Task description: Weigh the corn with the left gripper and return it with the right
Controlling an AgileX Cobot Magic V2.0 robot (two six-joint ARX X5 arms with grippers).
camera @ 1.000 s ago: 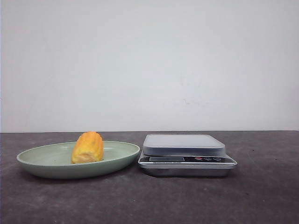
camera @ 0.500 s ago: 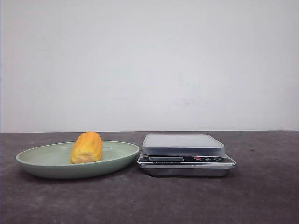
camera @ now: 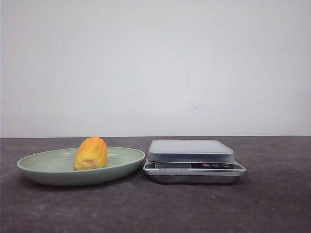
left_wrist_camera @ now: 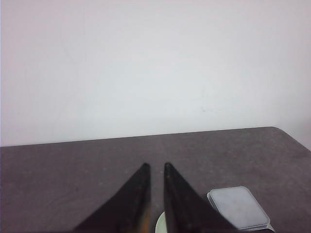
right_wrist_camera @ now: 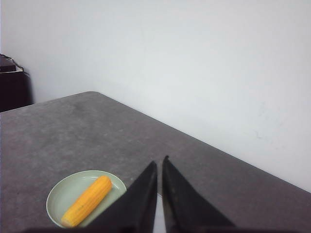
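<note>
Yellow-orange corn (camera: 91, 153), paler cut end, on green plate (camera: 43, 167); both hands (left_wrist_camera: 155, 167) (right_wrist_camera: 160, 162) nearly closed, empty

Nothing in the front view has visibly changed across the last second; only a barely perceptible whole-frame jitter appears, with no object changing place on the worktop (camera: 272, 204).

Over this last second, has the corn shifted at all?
No. The corn lies at the same spot in the plate, just as far from the scale.
</note>
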